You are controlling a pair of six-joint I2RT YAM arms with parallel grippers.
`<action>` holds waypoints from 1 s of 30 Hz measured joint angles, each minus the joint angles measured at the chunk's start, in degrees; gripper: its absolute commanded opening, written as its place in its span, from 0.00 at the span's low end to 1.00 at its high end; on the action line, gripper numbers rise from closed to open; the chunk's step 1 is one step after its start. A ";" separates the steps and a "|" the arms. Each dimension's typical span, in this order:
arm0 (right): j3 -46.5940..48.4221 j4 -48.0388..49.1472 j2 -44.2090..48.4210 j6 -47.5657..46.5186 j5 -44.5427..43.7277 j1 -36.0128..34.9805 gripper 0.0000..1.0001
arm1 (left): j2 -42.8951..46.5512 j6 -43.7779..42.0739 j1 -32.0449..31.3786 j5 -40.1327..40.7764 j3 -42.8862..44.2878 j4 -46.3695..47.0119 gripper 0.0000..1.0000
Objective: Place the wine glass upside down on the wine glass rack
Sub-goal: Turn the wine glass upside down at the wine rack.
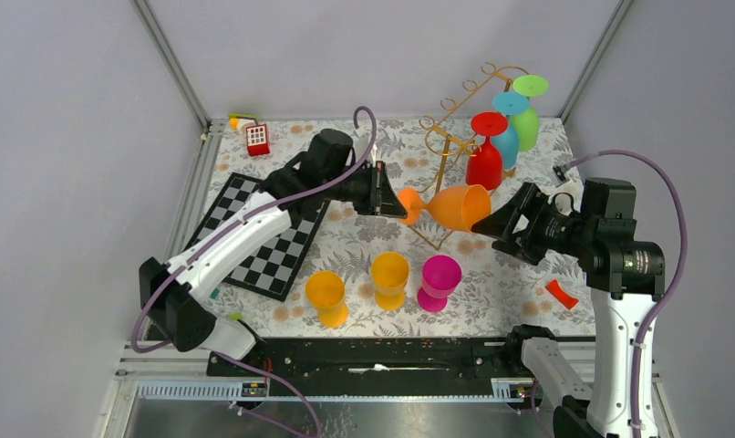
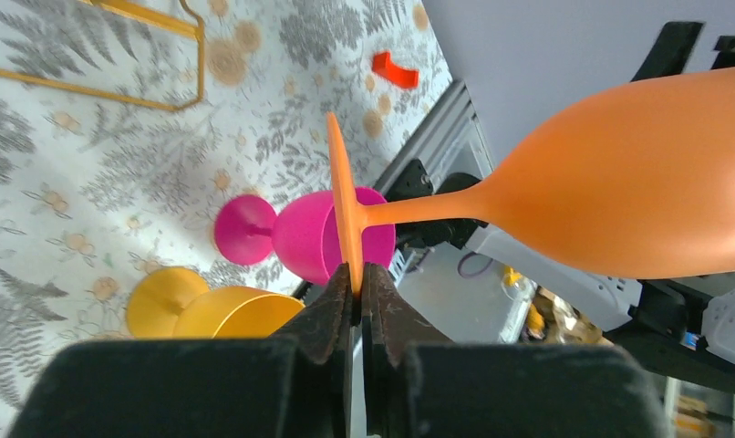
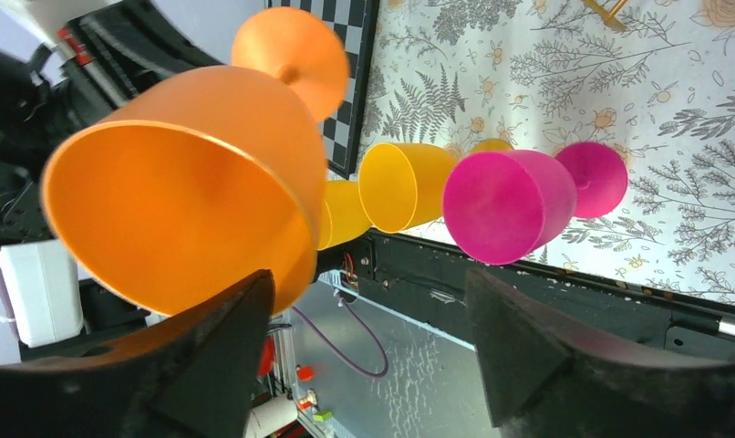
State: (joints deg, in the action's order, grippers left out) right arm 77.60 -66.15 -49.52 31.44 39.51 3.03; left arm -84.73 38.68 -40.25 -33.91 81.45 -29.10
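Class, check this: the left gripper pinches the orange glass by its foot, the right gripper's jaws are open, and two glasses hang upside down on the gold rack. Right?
No: three hang on the gold rack, a red glass, a blue glass and a green glass; the top external view shows it. The left gripper does pinch the orange glass; the right gripper is open.

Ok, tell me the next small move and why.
Probably draw the right hand back from the orange wine glass: its jaws stand open at the bowl's rim, while the left hand is shut on the foot's edge. That would likely free the glass to be carried to the wine glass rack.
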 measured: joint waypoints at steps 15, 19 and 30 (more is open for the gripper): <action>1.31 -0.92 5.90 -2.67 -5.88 -0.02 1.00 | 12.55 -22.53 3.13 17.03 3.61 -3.65 0.00; 1.31 -0.83 5.92 -2.67 -6.97 -0.02 1.00 | 16.00 -32.79 3.13 20.48 3.58 -3.78 0.00; 0.79 1.40 5.90 1.55 -7.32 -0.02 1.00 | 24.72 -59.14 3.13 22.23 -4.20 2.71 0.00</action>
State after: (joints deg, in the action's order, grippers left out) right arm 78.39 -64.75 -43.62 32.99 32.18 3.01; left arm -60.01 -20.47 -37.12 -11.68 77.25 -26.39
